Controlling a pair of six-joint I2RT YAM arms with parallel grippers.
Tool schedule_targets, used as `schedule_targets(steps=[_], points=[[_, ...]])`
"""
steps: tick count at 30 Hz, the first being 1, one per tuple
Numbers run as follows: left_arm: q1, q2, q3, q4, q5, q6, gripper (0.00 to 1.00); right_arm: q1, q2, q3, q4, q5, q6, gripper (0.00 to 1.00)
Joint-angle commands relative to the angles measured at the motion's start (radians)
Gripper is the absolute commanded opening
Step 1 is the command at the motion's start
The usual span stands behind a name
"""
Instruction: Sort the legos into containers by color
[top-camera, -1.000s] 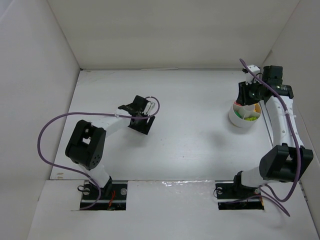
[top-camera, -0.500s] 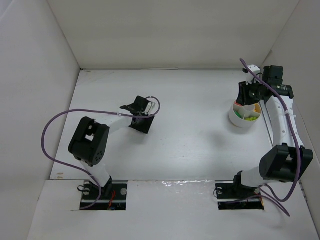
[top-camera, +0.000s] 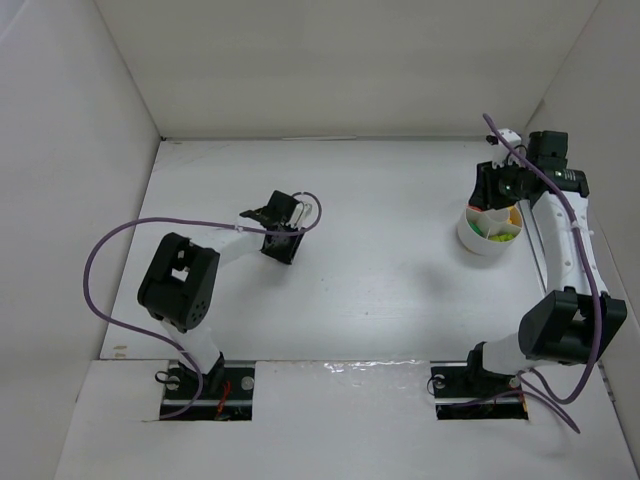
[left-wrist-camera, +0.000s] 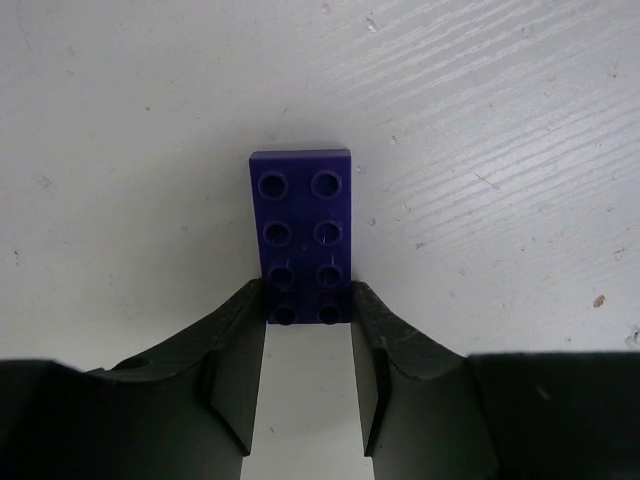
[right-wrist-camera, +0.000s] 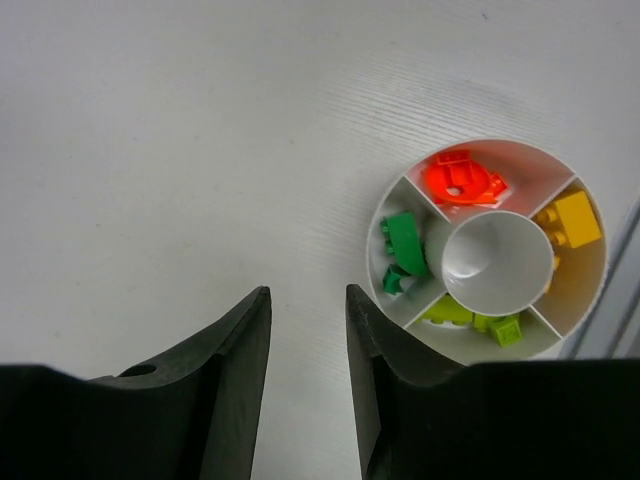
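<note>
Left wrist only: purple lego (left-wrist-camera: 300, 215) seen against tabletop (left-wrist-camera: 500, 150), near end pinched by left claw (left-wrist-camera: 308, 295).
Right wrist only: bowl (right-wrist-camera: 372, 250) wedges hold red legos (right-wrist-camera: 460, 180), yellow lego (right-wrist-camera: 572, 220), lime legos (right-wrist-camera: 505, 330) and dark green legos (right-wrist-camera: 402, 245). Right claw (right-wrist-camera: 308, 300) parted, empty, beside it.

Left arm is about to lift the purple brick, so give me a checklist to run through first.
1. Purple brick inside left gripper: ok.
2. Grip centred: not ok, only the brick's near end is pinched.
3. Right gripper clear of bowl: ok, open beside it.
4. Free wedge for purple: not ok, all four hold other colours.
5. Brick off the surface yet: cannot tell.
</note>
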Motion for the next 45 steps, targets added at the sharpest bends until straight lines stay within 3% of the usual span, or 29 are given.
schedule_targets(steps=[1,5,9,13,16,23,27,45], points=[[-0.002,-0.006,-0.007,-0.025,0.054,0.020,0.00,-0.011,-0.006,0.044,-0.009,-0.175,0.041,0.42],[-0.002,-0.114,-0.053,0.020,0.123,0.046,0.00,-0.011,0.019,0.044,-0.065,-0.372,0.080,0.48],[-0.002,-0.411,-0.154,0.145,0.251,0.104,0.00,-0.002,0.049,0.089,-0.123,-0.575,0.102,0.57],[-0.011,-0.623,-0.245,0.314,0.296,0.161,0.00,0.076,0.049,0.113,-0.053,-0.655,0.232,0.58],[-0.020,-0.691,-0.264,0.352,0.348,0.204,0.00,0.165,0.058,0.122,0.006,-0.666,0.330,0.58],[-0.057,-0.656,-0.192,0.342,0.348,0.252,0.00,0.339,0.089,0.217,0.161,-0.568,0.540,0.54],[-0.095,-0.645,-0.172,0.351,0.348,0.261,0.00,0.417,0.110,0.252,0.179,-0.485,0.554,0.50],[-0.139,-0.624,-0.107,0.396,0.360,0.239,0.00,0.590,0.207,0.241,0.179,-0.420,0.588,0.54]])
